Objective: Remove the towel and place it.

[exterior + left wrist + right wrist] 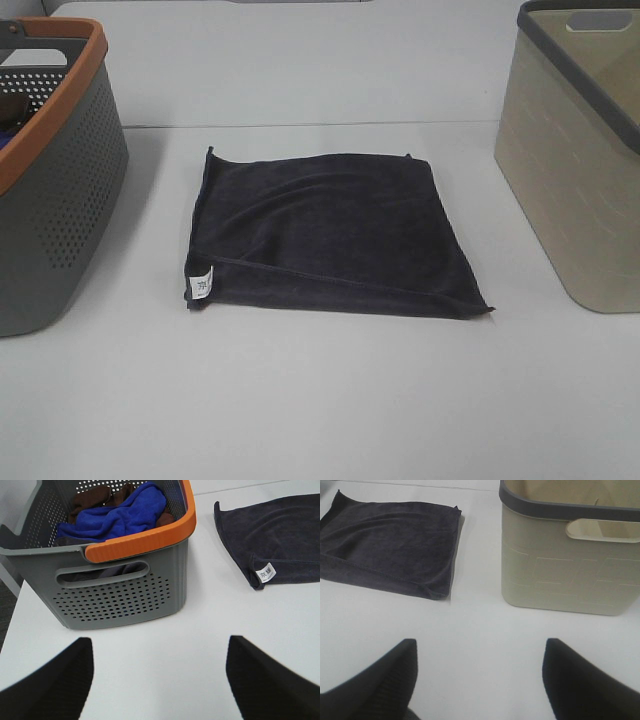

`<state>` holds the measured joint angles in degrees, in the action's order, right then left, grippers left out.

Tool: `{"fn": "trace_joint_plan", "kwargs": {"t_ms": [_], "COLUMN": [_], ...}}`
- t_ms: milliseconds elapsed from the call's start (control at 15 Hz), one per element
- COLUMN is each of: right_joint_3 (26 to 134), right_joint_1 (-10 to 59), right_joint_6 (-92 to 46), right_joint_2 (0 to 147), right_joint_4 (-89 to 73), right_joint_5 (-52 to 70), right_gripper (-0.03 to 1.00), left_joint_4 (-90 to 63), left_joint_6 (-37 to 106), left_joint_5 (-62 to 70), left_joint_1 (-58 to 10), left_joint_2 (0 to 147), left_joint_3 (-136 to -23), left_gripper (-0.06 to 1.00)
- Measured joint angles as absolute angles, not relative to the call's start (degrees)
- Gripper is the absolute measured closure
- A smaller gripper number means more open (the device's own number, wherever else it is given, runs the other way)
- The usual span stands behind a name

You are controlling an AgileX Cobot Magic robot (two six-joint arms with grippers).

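Standing at the desk's left edge, a grey perforated basket (50, 190) with an orange rim holds a blue cloth (117, 512) and a brown cloth (92, 497). The left claw (160, 680) hangs above bare desk (320, 400) just in front of that basket, fingers (55, 680) spread wide, holding and touching nothing. The towel (325, 235) lies flat and folded in the middle of the desk, its white tag (201, 285) at the near left corner. The right claw (477, 680) hovers wide open and empty near the beige basket (575, 170) at the desk's right edge.
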<state>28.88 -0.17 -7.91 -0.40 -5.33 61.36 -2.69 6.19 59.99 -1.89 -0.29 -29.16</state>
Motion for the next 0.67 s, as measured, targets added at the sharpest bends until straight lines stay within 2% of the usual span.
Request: {"fn": "trace_joint_plan", "kwargs": {"t_ms": [200, 667], "right_joint_3": [28.88, 28.88], "right_joint_1": [2.69, 2.69], "right_joint_6": [-7.91, -7.85], "right_joint_2": [-0.4, -0.4], "right_joint_4": [-5.61, -5.61], "right_joint_5": [61.36, 61.36], "right_gripper": [0.3, 0.3], "left_joint_4": [-2.75, -2.75], "left_joint_6": [6.19, 6.25], "left_joint_5": [59.99, 59.99], "left_joint_1": [-2.98, -2.98], "left_joint_2": [-0.29, -0.29], "left_joint_3": [-29.16, -29.16], "left_gripper": [0.24, 0.24]}}
